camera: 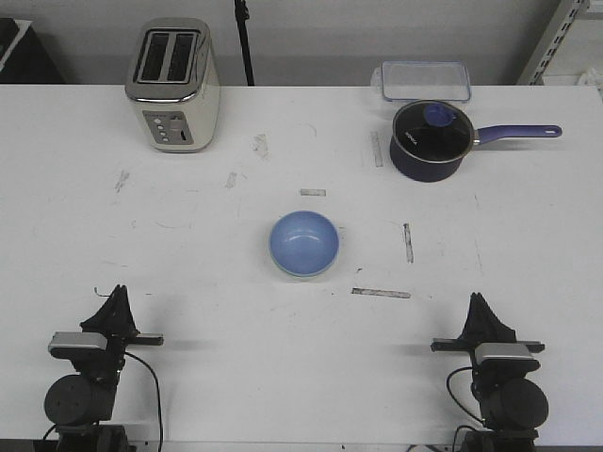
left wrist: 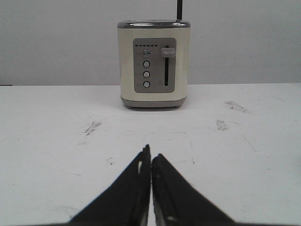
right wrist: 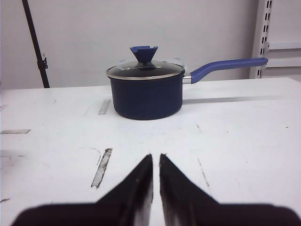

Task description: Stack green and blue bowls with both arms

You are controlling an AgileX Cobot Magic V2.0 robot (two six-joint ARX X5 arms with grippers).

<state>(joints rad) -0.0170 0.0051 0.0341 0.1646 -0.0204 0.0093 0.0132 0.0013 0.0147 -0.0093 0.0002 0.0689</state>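
Observation:
The light blue bowl [camera: 303, 241] sits in the middle of the table in the front view. A thin pale green edge [camera: 300, 277] shows under its near side, so it seems to rest inside the green bowl. Neither wrist view shows the bowls. My left gripper [camera: 117, 294] is at the near left of the table, shut and empty; in the left wrist view [left wrist: 151, 152] its jaws touch. My right gripper [camera: 477, 301] is at the near right, shut and empty, with only a sliver between its jaws in the right wrist view [right wrist: 155, 156].
A cream toaster [camera: 174, 85] stands at the far left and also shows in the left wrist view [left wrist: 154, 63]. A dark navy saucepan [camera: 431, 141] with lid and long handle stands far right, in the right wrist view [right wrist: 146, 94] too. A clear lidded box [camera: 425, 80] lies behind it.

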